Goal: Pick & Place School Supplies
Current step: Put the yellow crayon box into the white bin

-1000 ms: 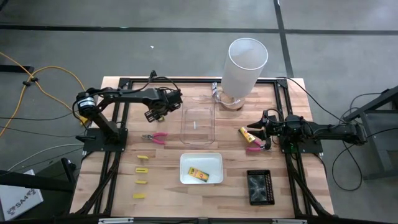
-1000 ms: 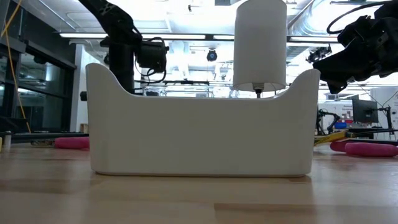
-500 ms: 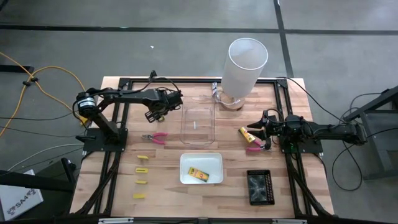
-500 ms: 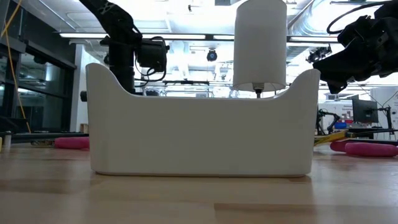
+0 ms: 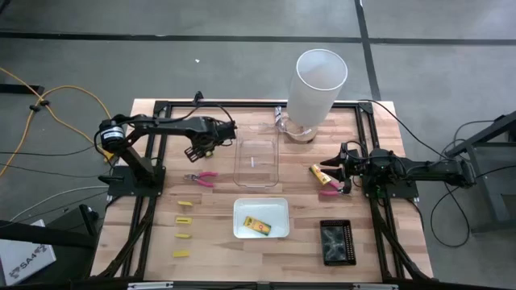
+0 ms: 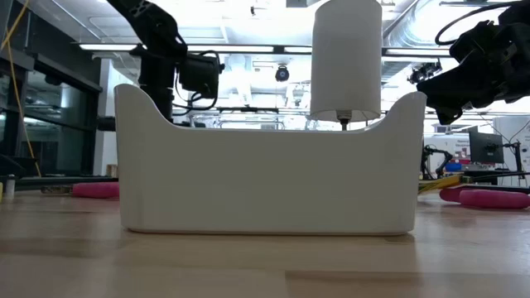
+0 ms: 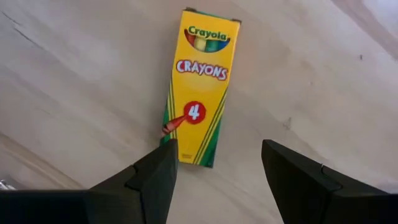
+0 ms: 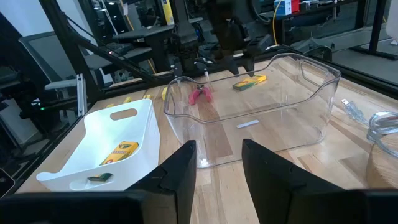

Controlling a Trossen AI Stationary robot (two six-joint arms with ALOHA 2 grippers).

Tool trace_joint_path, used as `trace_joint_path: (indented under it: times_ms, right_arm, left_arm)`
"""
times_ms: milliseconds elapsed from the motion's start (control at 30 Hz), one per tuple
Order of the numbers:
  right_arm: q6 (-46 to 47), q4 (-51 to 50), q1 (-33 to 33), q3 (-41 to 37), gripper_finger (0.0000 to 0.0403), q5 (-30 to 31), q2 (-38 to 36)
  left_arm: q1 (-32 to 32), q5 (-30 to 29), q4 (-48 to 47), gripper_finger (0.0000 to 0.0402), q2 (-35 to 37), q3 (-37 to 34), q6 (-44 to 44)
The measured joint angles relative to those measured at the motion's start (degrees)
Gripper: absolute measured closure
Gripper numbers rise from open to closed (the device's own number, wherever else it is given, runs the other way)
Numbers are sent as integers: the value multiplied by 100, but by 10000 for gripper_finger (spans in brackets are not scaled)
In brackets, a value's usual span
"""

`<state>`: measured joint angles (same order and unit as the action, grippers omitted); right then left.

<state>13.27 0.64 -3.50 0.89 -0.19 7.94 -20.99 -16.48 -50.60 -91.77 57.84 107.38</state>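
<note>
A yellow Crayola crayon box [image 7: 200,87], marked with a 4, lies flat on the pale wood table [image 5: 218,242] directly under the left gripper [image 7: 214,180], whose 2 fingers are spread wide with the box's near end between them, not touching it. From above, that gripper [image 5: 203,143] hangs over the far left part of the table, left of the clear tray [image 5: 256,163]; the box itself is hidden there. Pink-handled pliers [image 5: 201,178] lie just nearer, and 4 small yellow blocks [image 5: 185,220] run in a column down the near left. A second crayon box [image 5: 258,226] rests inside the white tray [image 5: 278,209] at near centre. On the right, another crayon packet [image 5: 320,171] and a pink tool [image 5: 329,192] lie beside the right gripper [image 5: 342,171], which hovers well above the table with its fingers parted and holding nothing. A black tray [image 5: 336,242] sits at the near right, and a tall white cylinder [image 5: 316,87] stands at the far edge. The table is light wooden planks framed by black rails, standing on a grey floor [image 5: 201,56] with a yellow cable [image 5: 64,101] at the left. The low view shows a bright workshop with ceiling lights behind the white tray.
</note>
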Motion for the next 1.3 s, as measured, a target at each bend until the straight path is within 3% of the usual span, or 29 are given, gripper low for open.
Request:
trace_joint_path:
  times_ms: [333, 600, 833, 1300]
  right_arm:
    - [0, 0, 2, 0, 282, 0, -2]
    - [0, 0, 0, 0, 282, 0, 0]
    - [0, 0, 1, 0, 282, 0, -1]
    - [0, 0, 0, 0, 282, 0, -2]
  left_arm:
    - [32, 123, -40, 177, 0, 0, -541]
    - [170, 112, -44, 177, 0, 0, -303]
    - [127, 165, -16, 177, 0, 0, -1695]
    - [113, 433, -88, 177, 0, -2, -1136]
